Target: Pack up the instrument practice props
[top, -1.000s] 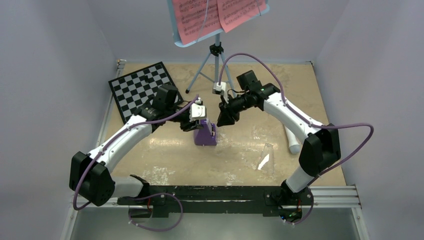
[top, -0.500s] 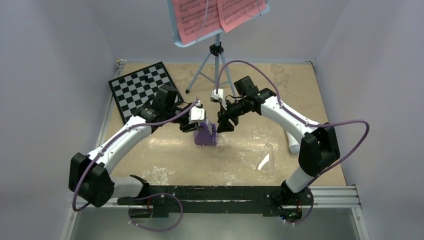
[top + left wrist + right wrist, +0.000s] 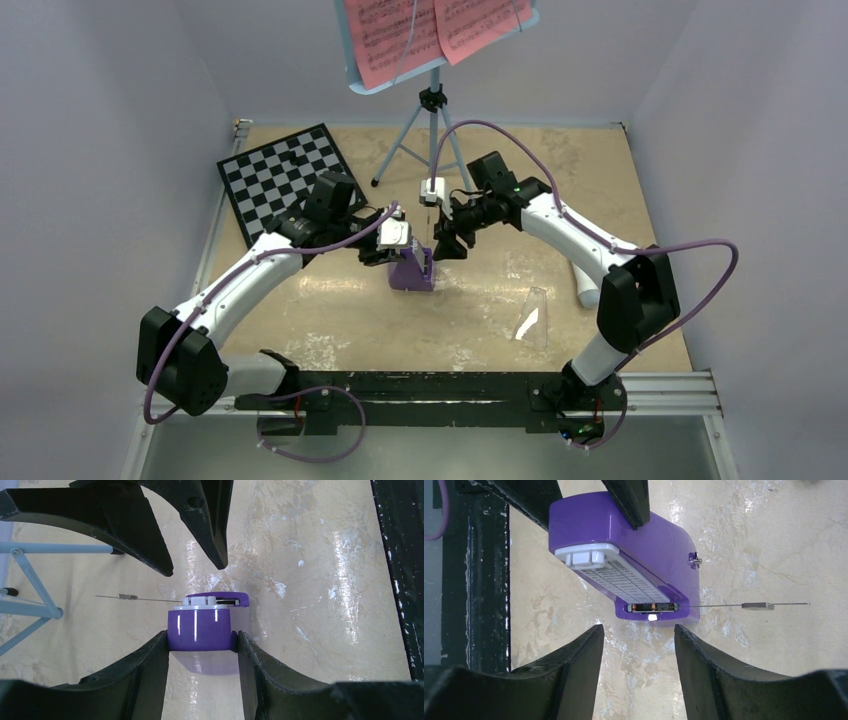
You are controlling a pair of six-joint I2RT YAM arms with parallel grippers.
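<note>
Two props run off the top view's far edge: the stand (image 3: 436, 80) shows only its pole, tripod legs and the lower part of its blue desk, and the pink pages (image 3: 395, 35) on it are cropped. The white tube (image 3: 587, 290) lies at the right of the table (image 3: 400, 330), its far end hidden behind the right arm. From above, the left pincer's tips are lost under its camera housing, and the metronome (image 3: 412, 270) shows only as a purple block between the two pincers. Its thin rod (image 3: 754, 605) is hard to make out there and reads clearly only in the wrist views.

Since a second ago the right arm has shifted only a little, its pincer staying just beside the metronome. The left arm and metronome have barely shifted. The cover (image 3: 533, 318), tube, board (image 3: 285, 178) and stand lie as before.

The metronome stands mid-table, near side of the tripod. It is a glossy purple wedge with a white scale plate on its face, a small winding key on one side, and the rod with a sliding weight pointing away from its face. The left gripper (image 3: 201, 639) is clenched on it, fingers (image 3: 150, 670) pressed against its two sides. The right gripper (image 3: 636, 635) is spread wide, holding nothing, facing the scale side. The clear cover lies apart, near right.
</note>
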